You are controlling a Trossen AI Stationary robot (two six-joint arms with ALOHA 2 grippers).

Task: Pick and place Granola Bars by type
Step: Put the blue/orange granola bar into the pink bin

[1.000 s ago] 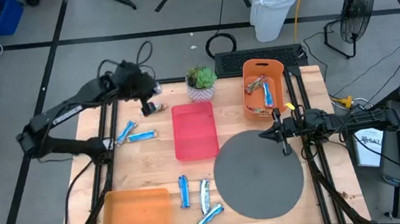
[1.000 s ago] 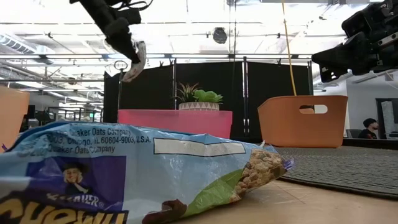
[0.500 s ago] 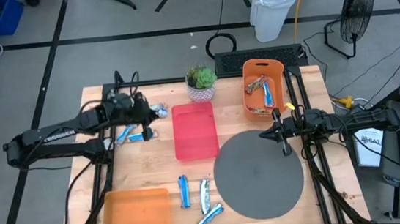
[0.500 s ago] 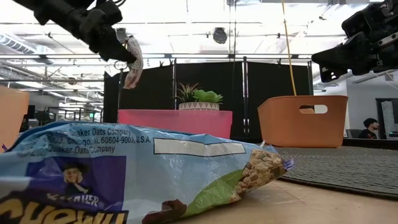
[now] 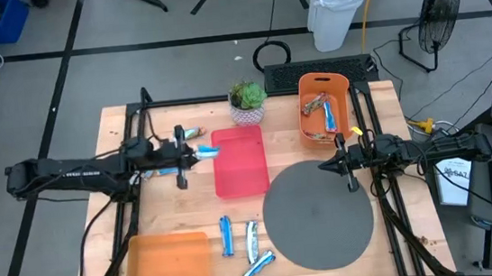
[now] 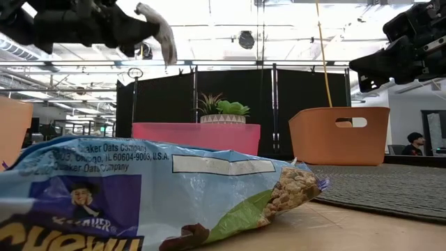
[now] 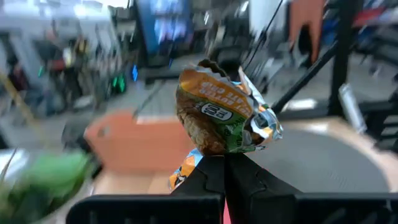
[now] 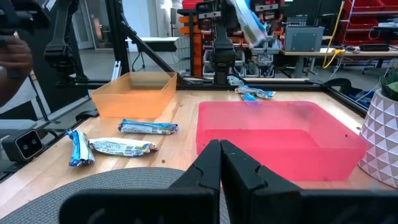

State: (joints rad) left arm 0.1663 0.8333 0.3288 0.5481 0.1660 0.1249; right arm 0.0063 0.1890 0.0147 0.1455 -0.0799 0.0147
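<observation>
Left gripper (image 5: 195, 154) clamped on one granola bar (image 7: 225, 113), raised beside red tray (image 5: 239, 161) edge. Right gripper (image 5: 328, 165) clenched, nothing held, above grey mat (image 5: 319, 214). Other bars (image 5: 243, 242) scattered on table (image 5: 166, 204).

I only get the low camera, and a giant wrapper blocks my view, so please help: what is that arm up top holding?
Observer: The left gripper is shut on a granola bar with a brown, orange and green wrapper.
Operator: Where is it over the table?
Observer: Seen from above, it hangs at the left edge of the red tray.
Operator: Are any bars sorted?
Observer: Three bars lie in the orange bin. Three blue bars lie on the wood near the front.
</observation>
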